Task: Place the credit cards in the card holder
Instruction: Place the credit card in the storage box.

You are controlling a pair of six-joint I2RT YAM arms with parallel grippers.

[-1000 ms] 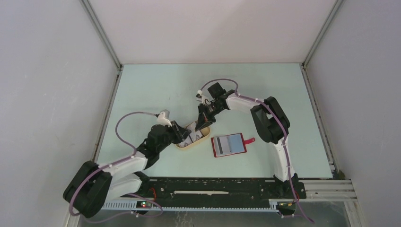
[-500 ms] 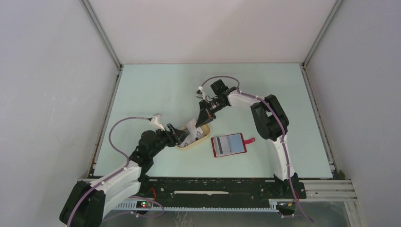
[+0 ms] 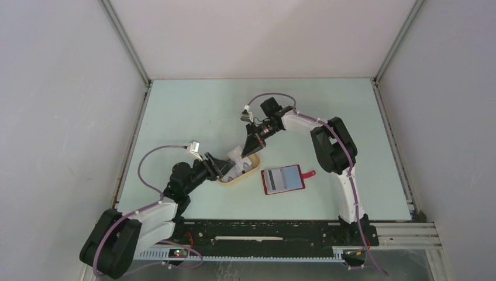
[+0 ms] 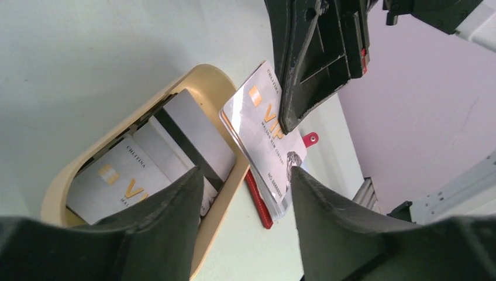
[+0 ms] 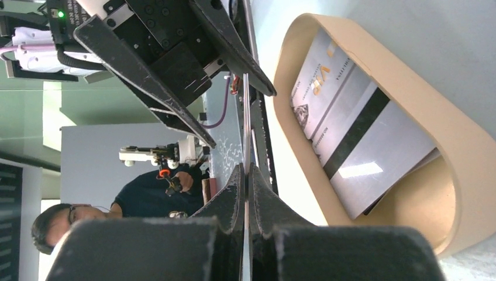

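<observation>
My right gripper [image 3: 250, 147] is shut on a silvery VIP card [image 4: 261, 136] and holds it tilted above the right end of the beige tray [image 3: 252, 167]. The right wrist view shows this card edge-on [image 5: 246, 105] between the shut fingers. More credit cards [image 4: 153, 159] lie in the tray, one with a dark stripe [image 5: 354, 132]. My left gripper [image 4: 244, 173] is open, its fingers either side of the tray's rim, just below the held card. The red card holder [image 3: 283, 178] lies open on the table right of the tray, its snap tab [image 4: 309, 139] pointing right.
The beige oval tray [image 4: 206, 79] sits mid-table between the two grippers. My left gripper [image 5: 175, 64] shows close in front of the right wrist camera. Grey walls close in the table on three sides.
My right gripper has lifted the card up out of the tray. My left arm has shifted only slightly, its gripper staying at the tray.
</observation>
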